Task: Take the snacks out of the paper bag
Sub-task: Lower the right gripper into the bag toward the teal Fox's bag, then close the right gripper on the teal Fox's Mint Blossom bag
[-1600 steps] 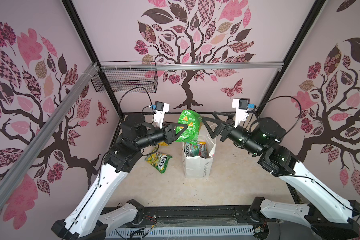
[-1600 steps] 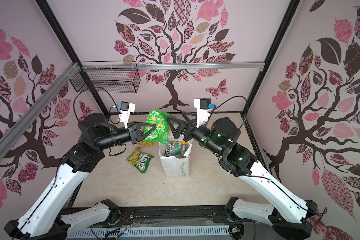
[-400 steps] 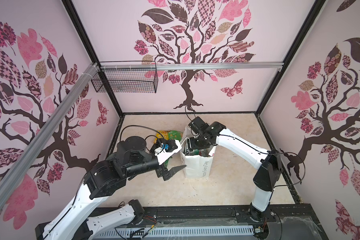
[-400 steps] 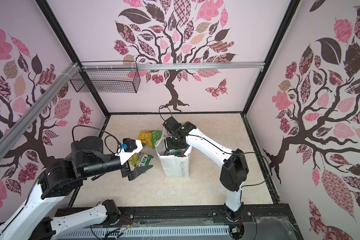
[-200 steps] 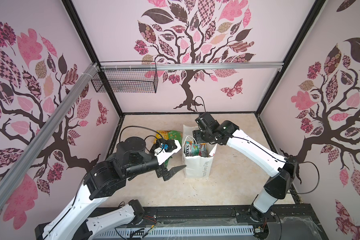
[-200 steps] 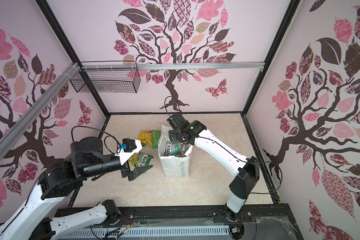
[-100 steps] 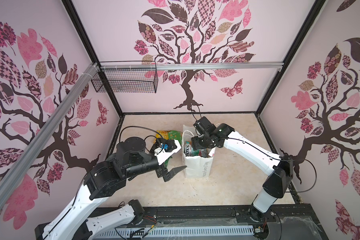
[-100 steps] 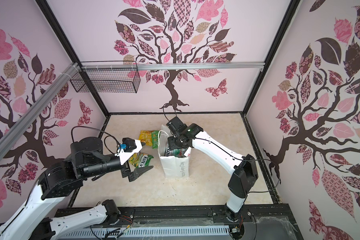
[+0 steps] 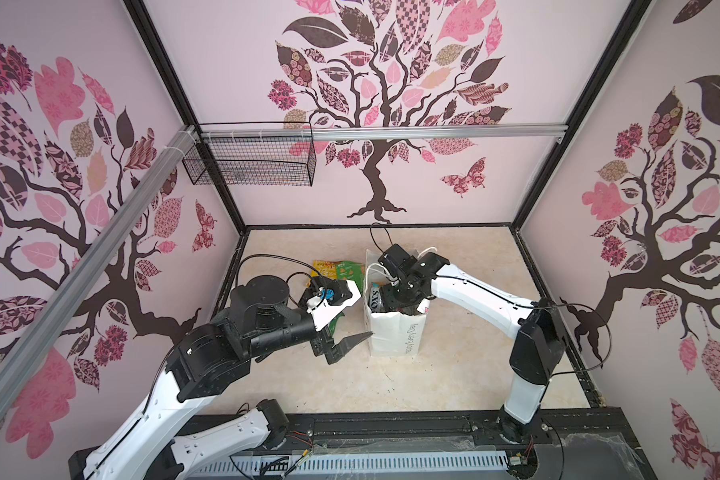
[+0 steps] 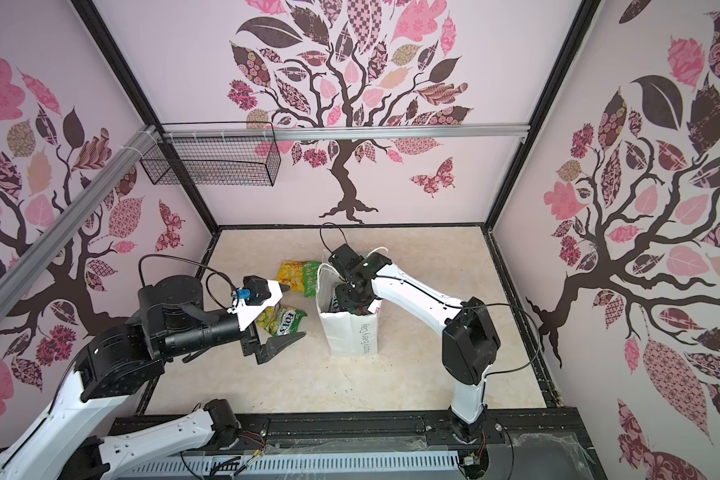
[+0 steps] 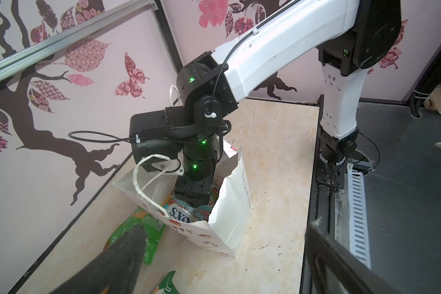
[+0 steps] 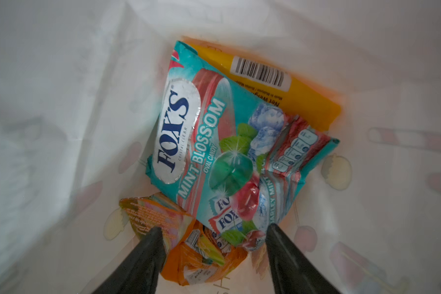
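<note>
The counter (image 9: 454,374) is a beige, marbled slab flecked with dark specks, framed by black posts and closed in on three sides by pale pink walls (image 9: 233,83) carrying dark tree decals with pink and patterned leaves and butterflies. An aluminium rail (image 9: 433,133) runs across the back wall, and a black wire basket (image 9: 250,166) hangs from it at the back left corner.

The white paper bag (image 9: 395,336) stands upright near the middle of the counter, its mouth open and its cord handles raised. Beside it on the left lie three snacks: a yellow packet (image 10: 289,278) and a green packet (image 10: 309,282) touching each other further back, and a green-yellow FOX'S packet (image 10: 283,324) nearer the front.

The right tool (image 12: 214,229) reaches down inside the bag, jaws apart, its tips either side of the lower corner of a teal-red FOX'S Mint Blossom packet (image 12: 214,152) and an orange packet (image 12: 189,249). A yellow-orange packet (image 12: 303,101) with a barcode lies beneath them.

The left tool (image 11: 226,226) hangs just left of the bag with its jaws spread wide, holding nothing.
</note>
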Controlling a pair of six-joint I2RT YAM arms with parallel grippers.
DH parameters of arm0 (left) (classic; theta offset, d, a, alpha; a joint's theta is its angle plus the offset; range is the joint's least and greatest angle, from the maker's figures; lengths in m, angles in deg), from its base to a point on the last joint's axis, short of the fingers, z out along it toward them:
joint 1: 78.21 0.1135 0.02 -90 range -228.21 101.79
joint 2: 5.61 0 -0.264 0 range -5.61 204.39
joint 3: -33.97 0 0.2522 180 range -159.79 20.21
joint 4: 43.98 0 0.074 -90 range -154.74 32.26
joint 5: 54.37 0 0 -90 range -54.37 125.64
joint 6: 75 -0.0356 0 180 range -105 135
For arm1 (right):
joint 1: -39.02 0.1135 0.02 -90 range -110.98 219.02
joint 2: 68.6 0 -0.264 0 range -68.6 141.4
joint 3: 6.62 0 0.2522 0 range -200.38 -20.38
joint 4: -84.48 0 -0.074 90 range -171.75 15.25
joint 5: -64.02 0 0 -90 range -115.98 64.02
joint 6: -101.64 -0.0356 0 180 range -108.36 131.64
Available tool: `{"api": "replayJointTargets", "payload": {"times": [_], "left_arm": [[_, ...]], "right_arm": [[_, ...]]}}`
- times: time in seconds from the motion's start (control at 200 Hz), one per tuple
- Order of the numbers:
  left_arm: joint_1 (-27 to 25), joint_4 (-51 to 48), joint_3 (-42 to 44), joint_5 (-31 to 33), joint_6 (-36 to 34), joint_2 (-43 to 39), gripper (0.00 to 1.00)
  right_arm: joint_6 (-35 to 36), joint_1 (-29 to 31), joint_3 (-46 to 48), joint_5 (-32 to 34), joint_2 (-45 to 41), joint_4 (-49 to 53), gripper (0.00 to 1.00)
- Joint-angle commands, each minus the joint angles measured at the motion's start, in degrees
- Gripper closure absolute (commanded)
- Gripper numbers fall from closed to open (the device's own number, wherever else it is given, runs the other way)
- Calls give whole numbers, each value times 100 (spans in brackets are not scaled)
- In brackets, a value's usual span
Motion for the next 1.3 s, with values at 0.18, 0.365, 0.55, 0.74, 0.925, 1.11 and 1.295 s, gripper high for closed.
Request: {"api": "replayJointTargets", "payload": {"times": [0.18,0.365,0.55,0.74,0.925,1.11,1.295], "left_arm": [[-24,95,117,64,-8,-53,1],[-19,93,117,47,4,-55,1],[-19,84,123,69,1,-61,1],[-18,84,133,72,2,-63,1],[-19,91,123,66,-8,-42,1],[-20,93,114,55,8,-25,1],[-19,111,122,44,1,-32,1]], "right_arm": [[144,8,126,70,497,118,31],[180,-26,297,142,694,53,25],[240,-52,418,113,938,-26,21],[294,-50,596,-123,1236,-164,20],[287,-47,805,-330,1447,-316,24],[319,-52,875,-409,1468,-337,45],[320,-54,751,-379,1275,-273,69]]}}
